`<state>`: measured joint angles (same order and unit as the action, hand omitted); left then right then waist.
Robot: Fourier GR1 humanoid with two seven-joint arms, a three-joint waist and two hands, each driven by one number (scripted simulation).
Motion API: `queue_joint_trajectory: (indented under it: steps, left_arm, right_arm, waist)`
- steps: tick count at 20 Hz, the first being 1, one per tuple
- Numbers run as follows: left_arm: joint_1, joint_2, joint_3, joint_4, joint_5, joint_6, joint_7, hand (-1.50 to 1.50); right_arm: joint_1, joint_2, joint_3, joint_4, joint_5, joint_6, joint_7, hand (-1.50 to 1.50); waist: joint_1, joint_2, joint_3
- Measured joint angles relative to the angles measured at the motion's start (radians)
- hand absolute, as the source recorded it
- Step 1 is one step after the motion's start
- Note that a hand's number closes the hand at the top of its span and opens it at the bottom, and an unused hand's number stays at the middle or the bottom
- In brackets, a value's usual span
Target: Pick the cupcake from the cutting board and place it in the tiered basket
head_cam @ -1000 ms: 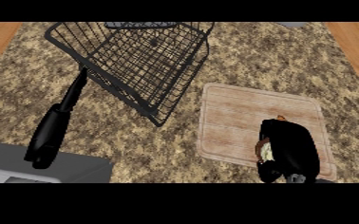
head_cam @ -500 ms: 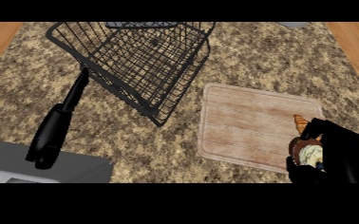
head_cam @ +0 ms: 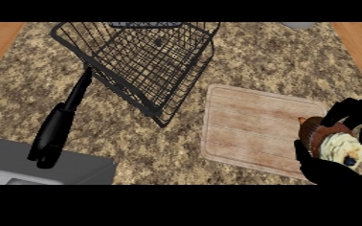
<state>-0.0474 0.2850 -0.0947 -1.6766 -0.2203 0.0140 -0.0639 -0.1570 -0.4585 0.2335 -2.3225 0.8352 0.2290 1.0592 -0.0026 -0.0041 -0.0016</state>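
Right hand (head_cam: 326,168) curls round the cupcake (head_cam: 331,141), held at the cutting board's (head_cam: 254,127) right edge — next, carry it left to the tiered basket (head_cam: 145,60) — and release.

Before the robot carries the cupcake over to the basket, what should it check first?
1. Cupcake in the right hand: ok, black fingers curl around it at the view's right edge.
2. Cupcake off the cutting board: ok, only a croissant is left on the board.
3. Cupcake upright: not ok, it looks tipped, with the frosting facing sideways.
4. Tiered basket open to drop into: ok, nothing shows inside its wire mesh.
5. Way from board to basket: ok, only bare counter lies between.
6. Left hand out of the way: cannot tell, it shows in no view.
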Motion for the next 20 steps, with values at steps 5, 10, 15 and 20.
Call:
queue_joint_trajectory:
  steps: [5,10,15,20]
  left_arm:
    - [-0.009,-0.002,0.002,-0.008,-0.003,-0.016,0.023,0.0]
    - [-0.023,-0.002,0.013,0.001,-0.002,-0.025,0.017,0.0]
    - [-0.029,-0.007,0.013,0.002,-0.009,-0.027,0.022,0.0]
    - [-0.035,-0.011,0.014,0.007,-0.012,-0.029,0.014,0.0]
  right_arm:
    - [-0.222,0.058,0.005,0.006,-0.006,0.062,0.023,1.5]
    - [-0.475,0.161,0.025,0.072,-0.022,0.113,0.058,1.5]
    - [-0.69,0.257,-0.027,0.258,-0.032,0.141,0.061,1.5]
    - [-0.902,0.355,-0.084,0.493,0.007,0.139,0.061,1.5]
  waist:
    - [0.009,0.001,-0.001]
    - [0.014,-0.001,-0.002]
    - [0.019,-0.001,-0.003]
    - [0.027,0.001,-0.002]
